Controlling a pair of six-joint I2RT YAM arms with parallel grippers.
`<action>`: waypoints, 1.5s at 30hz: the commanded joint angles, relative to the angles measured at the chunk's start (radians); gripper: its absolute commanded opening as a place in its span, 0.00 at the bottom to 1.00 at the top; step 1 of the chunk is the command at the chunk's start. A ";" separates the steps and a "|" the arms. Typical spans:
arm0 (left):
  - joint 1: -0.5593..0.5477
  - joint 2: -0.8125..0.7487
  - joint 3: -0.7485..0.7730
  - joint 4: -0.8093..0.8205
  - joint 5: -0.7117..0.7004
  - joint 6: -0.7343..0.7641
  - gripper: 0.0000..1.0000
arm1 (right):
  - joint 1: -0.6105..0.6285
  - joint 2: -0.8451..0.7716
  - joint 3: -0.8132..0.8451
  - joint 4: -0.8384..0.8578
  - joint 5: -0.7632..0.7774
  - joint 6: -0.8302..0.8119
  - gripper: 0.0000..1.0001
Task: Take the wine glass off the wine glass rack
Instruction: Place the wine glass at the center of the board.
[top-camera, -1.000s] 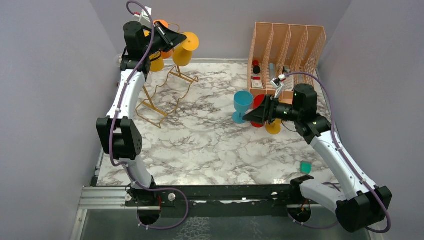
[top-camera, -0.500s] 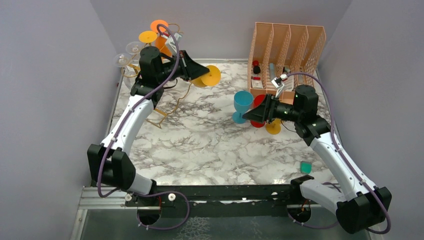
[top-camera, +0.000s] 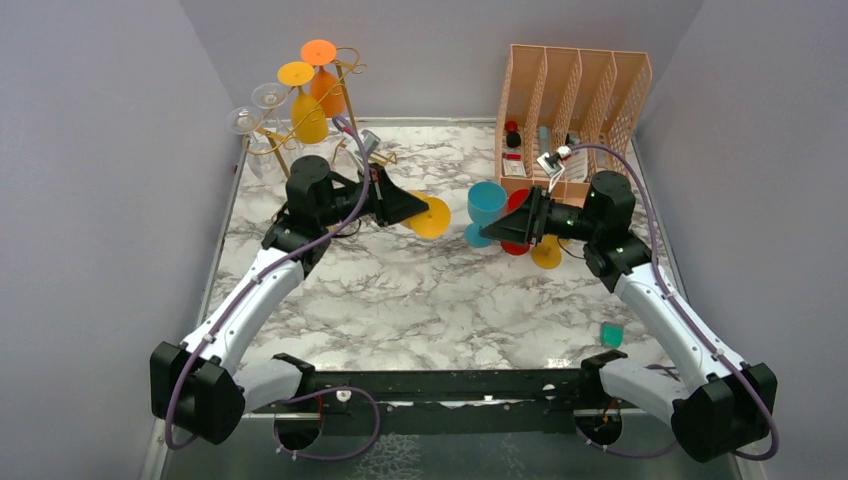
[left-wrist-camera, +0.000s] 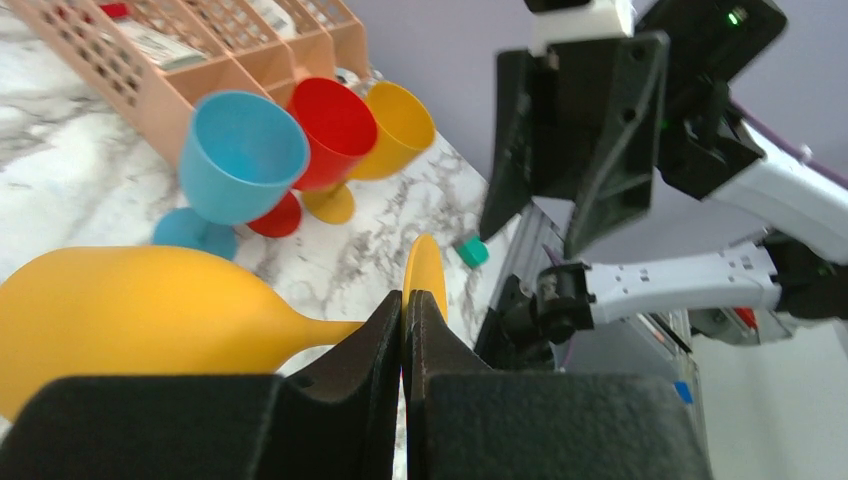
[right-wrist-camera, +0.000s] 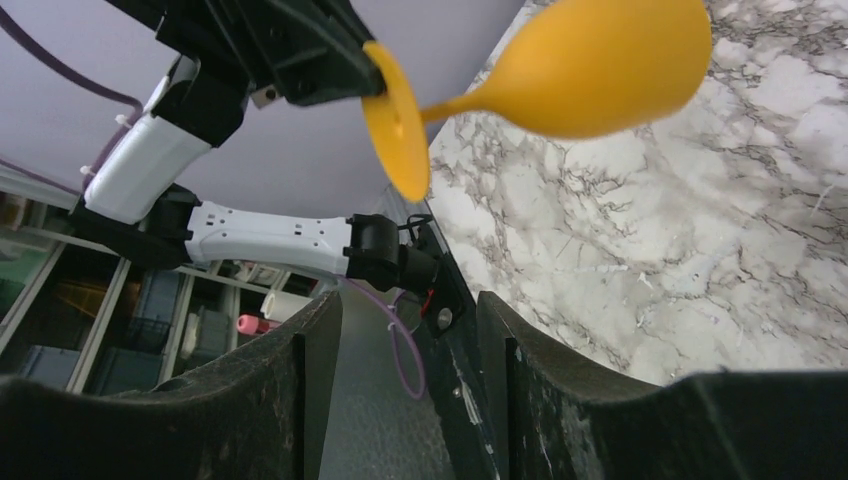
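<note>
- A small teal block (top-camera: 611, 334), too small to identify further, lies on the marble table (top-camera: 400, 300) nearest the arm bases, by the right arm and well apart from the action
- The left gripper (left-wrist-camera: 405, 310) is clamped tight on the thin stem of the yellow wine glass (left-wrist-camera: 130, 310), just behind its foot; a grip on the stem fits the narrow jaws, where the wide bowl would not
- That glass hangs roughly upside down above mid-table, off the rack, foot disc up and bowl down, so the lift-off looks done and it has yet to be set down or passed over
- The right gripper (right-wrist-camera: 405, 300) faces that glass with its fingers apart and nothing between them, near but not touching; it seems posed to receive the glass, though that is only a guess
- Just behind the right gripper a blue goblet (left-wrist-camera: 240, 160), a red goblet (left-wrist-camera: 335, 120) and a yellow goblet (left-wrist-camera: 398, 115) stand upright in a close cluster
- Behind them sits the peach file organiser (top-camera: 575, 80)
- In the far left corner the wine glass rack (top-camera: 283, 140) holds a hanging yellow glass (top-camera: 308, 118), an orange glass (top-camera: 325, 85) and two clear glasses (top-camera: 256, 108), bowls down
</note>
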 joint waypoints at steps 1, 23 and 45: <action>-0.062 -0.085 -0.091 0.112 -0.041 -0.052 0.00 | 0.053 0.049 0.027 0.070 -0.051 0.005 0.56; -0.171 -0.181 -0.238 0.131 -0.113 -0.076 0.07 | 0.213 0.166 0.059 0.083 -0.042 -0.049 0.01; -0.173 -0.243 -0.273 0.003 -0.042 -0.089 0.30 | 0.216 0.155 0.051 0.117 -0.062 -0.064 0.01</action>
